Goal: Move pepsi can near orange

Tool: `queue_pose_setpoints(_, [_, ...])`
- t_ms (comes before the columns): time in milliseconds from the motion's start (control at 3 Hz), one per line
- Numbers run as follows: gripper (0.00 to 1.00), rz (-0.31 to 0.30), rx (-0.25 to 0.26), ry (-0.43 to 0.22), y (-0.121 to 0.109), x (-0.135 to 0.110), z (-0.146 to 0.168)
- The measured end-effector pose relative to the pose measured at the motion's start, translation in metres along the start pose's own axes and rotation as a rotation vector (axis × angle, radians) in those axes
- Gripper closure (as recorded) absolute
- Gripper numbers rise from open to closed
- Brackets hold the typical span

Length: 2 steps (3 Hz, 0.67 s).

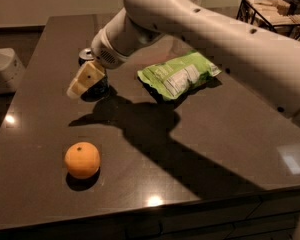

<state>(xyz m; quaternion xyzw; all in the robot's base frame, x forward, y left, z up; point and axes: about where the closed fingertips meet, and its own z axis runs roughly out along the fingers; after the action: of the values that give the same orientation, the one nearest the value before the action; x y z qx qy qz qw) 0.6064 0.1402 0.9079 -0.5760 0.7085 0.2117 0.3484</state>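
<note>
The pepsi can (99, 87) stands at the back left of the dark table (215, 134). Only its silver top and a strip of its dark side show, because my gripper (85, 80) is right in front of it and covers most of it. I cannot tell whether the gripper touches the can. The orange (82, 159) lies on the table near the front left, well in front of the can and the gripper. My white arm (205, 29) reaches in from the upper right across the table.
A green and white snack bag (179, 74) lies right of the can, under the arm. A wire basket (270, 11) stands at the back right. A white object (2, 69) sits off the table's left edge. The table's front edge runs along the bottom.
</note>
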Motion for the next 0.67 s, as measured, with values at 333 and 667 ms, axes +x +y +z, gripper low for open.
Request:
queue_pose_setpoints(333, [0.18, 0.008, -0.022, -0.018, -0.0061, -0.0121, 0.0109])
queue_pose_setpoints(667, [0.41, 0.01, -0.039, -0.029, -0.0132, -0.0152, 0.0065])
